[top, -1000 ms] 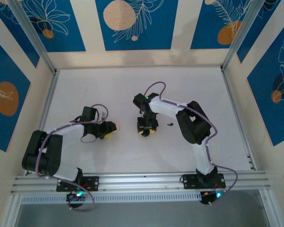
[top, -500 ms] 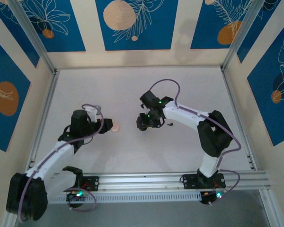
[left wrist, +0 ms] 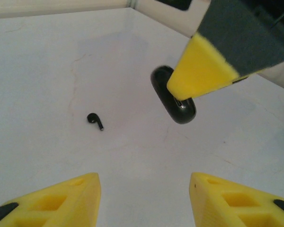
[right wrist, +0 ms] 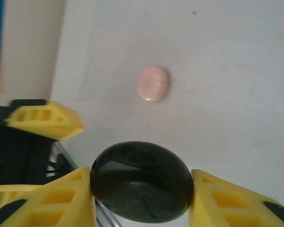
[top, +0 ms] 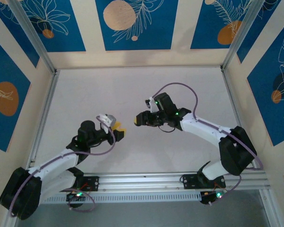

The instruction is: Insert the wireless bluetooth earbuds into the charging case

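Gripping a black case (right wrist: 141,176) in the right gripper (right wrist: 142,189), a yellow finger pressed to each side of the rounded shell, lid shut as far as can be told. It hangs well above the table (top: 85,90).

Near the table's middle in the top view, a little toward the near edge: right gripper (top: 141,119) reaching left, tip to tip with the left gripper (top: 117,133), the two near but apart.

Standing wide at the left gripper (left wrist: 143,179), nothing between the fingers, only bare table under them.

Beyond those fingers, lying alone on the table: one black earbud (left wrist: 94,119), bud away from the camera, stem toward it. Close to the black case (left wrist: 173,97) and to its left in the left wrist view, but clear of it.

Farther off in the right wrist view, resting flat on bare table: a pink case (right wrist: 154,83), lid shut, seam showing, well apart from the black one.
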### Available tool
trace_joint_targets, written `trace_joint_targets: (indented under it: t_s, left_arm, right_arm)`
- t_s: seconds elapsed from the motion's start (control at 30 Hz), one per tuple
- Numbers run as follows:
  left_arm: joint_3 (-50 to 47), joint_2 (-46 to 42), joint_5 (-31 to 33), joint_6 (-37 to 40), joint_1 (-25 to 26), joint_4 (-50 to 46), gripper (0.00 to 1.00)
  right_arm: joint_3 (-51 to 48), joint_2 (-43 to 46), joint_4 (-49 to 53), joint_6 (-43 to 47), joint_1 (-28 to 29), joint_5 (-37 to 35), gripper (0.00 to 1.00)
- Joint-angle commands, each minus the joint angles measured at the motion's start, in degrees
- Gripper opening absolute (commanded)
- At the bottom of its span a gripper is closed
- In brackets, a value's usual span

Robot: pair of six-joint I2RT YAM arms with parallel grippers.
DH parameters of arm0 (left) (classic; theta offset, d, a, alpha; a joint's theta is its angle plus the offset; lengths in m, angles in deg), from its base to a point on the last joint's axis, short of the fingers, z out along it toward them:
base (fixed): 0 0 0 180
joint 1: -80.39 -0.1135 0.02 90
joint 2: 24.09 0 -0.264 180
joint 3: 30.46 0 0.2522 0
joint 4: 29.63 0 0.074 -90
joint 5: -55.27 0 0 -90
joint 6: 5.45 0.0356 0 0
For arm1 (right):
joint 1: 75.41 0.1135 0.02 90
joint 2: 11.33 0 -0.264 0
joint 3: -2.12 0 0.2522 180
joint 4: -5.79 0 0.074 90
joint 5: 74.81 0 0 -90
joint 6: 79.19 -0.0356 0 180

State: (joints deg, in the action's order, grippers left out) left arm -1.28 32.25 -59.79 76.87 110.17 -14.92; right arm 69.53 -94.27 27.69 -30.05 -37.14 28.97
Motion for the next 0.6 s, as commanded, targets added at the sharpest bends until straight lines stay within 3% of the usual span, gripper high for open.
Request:
trace_joint_targets:
  t_s: [0.0,0.57]
  left_arm:
    - [0.98,3.0,-2.33,2.85,1.76,7.04,0.51]
    - [2.07,8.61,-2.02,-0.38,5.96,20.07,0.53]
  right_arm:
    - [-2.48,2.35,-9.79,-2.89,-0.04,5.93,0.41]
    - [-4.38,3.94,-12.26,-2.83,2.79,5.74,0.41]
